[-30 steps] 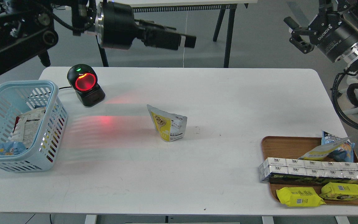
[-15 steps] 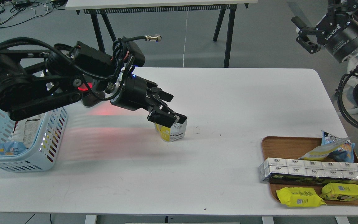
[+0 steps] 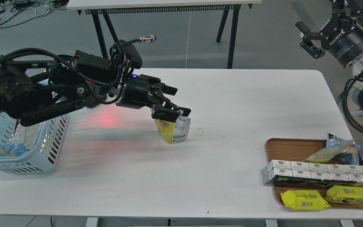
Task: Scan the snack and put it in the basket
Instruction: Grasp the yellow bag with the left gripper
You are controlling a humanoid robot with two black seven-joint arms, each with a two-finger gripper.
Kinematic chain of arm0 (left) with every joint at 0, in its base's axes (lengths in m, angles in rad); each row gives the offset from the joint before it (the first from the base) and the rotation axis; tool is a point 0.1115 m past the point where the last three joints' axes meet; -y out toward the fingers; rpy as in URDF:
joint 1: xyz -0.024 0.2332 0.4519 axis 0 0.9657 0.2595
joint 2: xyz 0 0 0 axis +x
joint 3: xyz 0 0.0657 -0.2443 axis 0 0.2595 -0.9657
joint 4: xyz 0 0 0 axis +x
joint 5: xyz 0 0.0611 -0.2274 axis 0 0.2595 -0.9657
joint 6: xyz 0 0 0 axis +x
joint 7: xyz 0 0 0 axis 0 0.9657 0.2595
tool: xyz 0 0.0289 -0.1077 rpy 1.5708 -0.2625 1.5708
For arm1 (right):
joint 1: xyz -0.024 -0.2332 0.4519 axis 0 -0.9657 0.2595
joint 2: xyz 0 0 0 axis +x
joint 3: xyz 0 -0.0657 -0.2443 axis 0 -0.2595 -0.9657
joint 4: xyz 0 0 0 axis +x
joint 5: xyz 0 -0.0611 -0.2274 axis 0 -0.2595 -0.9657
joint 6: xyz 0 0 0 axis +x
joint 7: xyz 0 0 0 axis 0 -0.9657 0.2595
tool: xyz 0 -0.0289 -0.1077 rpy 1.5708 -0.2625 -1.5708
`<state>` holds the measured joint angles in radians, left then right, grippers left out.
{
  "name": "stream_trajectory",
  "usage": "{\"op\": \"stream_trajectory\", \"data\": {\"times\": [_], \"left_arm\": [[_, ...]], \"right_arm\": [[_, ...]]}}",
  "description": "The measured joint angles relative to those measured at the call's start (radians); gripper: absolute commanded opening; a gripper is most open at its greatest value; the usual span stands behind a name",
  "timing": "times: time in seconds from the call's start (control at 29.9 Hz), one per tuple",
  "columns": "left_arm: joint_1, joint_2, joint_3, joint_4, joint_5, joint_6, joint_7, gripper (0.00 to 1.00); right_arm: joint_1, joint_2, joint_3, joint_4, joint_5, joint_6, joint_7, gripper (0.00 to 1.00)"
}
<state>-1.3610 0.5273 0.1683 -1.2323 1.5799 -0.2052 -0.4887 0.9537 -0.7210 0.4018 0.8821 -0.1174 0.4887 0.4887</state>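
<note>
My left hand (image 3: 170, 112) was at the top of the snack (image 3: 172, 129), its two fingers open around the pouch's upper edge as far as the head view showed. I judged it not yet to be grasping the pouch, though the dark fingers hid the exact contact. The pouch stood upright near the middle of the white surface (image 3: 219, 176), with its base apparently touching down, so I took the lift as not yet begun.

My right hand (image 3: 307, 39) hung high at the far right, well apart from everything, with its fingers spread and nothing between them.

The scan was not done. The scanner was almost wholly hidden behind my left arm, and only its red glow (image 3: 106, 120) spilled onto the surface to the left of the pouch. The pouch would have to be carried into that light with its printed back turned toward the window.

The basket (image 3: 17, 157) sat at the left edge of the surface, partly covered by my arm, with a few packets already lying inside it. The snack was well apart from it.

The wooden tray (image 3: 274, 148) at the right held the remaining packs and played no part at this point.

By my reckoning, not even the grasp was accomplished. The lift, the scan, the carry and the drop all remained.
</note>
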Motion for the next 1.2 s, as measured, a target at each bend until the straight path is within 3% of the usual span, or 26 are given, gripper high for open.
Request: {"op": "stream_trajectory", "data": {"times": [0.2, 0.43, 0.77, 1.1, 1.2], "left_arm": [[-0.007, -0.017, 0.003, 0.01, 0.1, 0.019, 0.0, 0.96], [-0.03, -0.045, 0.022, 0.005, 0.256, -0.064, 0.0, 0.96], [-0.025, -0.085, 0.024, 0.008, 0.386, -0.103, 0.0, 0.92], [0.003, -0.087, 0.024, 0.015, 0.428, -0.096, 0.0, 0.7], [0.015, -0.089, 0.019, 0.019, 0.438, -0.096, 0.0, 0.56]], "right_arm": [[-0.008, -0.004, 0.001, 0.0, 0.001, 0.0, 0.0, 0.97], [-0.013, -0.007, 0.006, 0.002, 0.001, 0.0, 0.0, 0.97], [-0.018, -0.015, 0.019, 0.001, 0.001, 0.0, 0.0, 0.97], [-0.03, -0.03, 0.019, 0.008, 0.001, 0.0, 0.0, 0.97], [-0.032, -0.041, 0.019, 0.015, 0.001, 0.0, 0.0, 0.97]]}}
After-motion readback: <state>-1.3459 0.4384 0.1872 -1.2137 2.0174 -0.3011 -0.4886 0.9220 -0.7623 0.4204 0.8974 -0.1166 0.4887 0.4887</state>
